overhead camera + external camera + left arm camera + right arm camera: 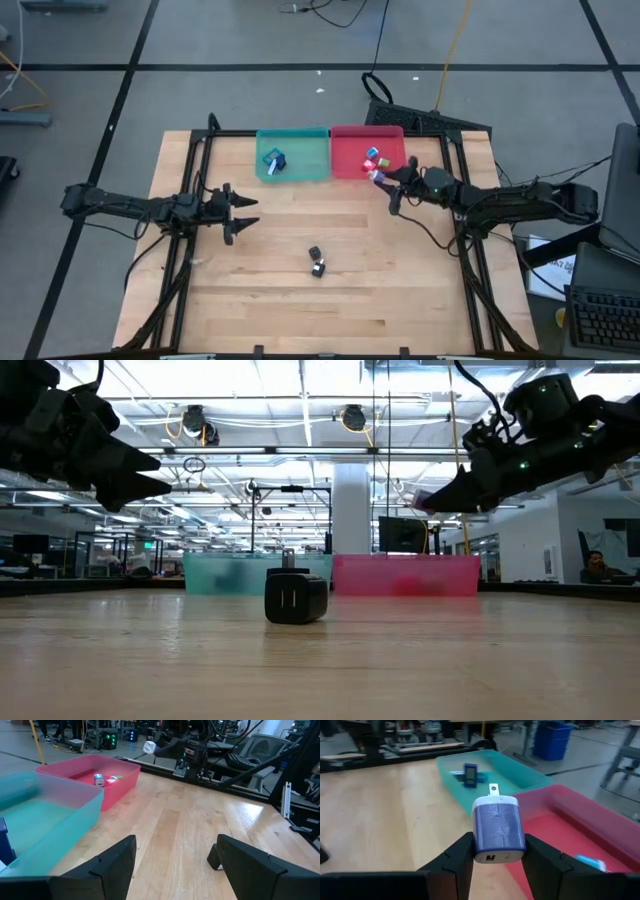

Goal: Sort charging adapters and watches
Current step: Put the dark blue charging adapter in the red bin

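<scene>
Right gripper (495, 857) fingers grasp a blue, white-edged charging adapter (497, 827) with metal prong; left gripper (175, 865) fingers released.

From my remote station I see a pale wooden worktop (300, 300) with a teal bin (308, 170) and a red bin (347, 158) touching side by side at its far edge, grey floor (250, 90) with cables (340, 12) beyond, and a keyboard (605, 318) at right.
</scene>
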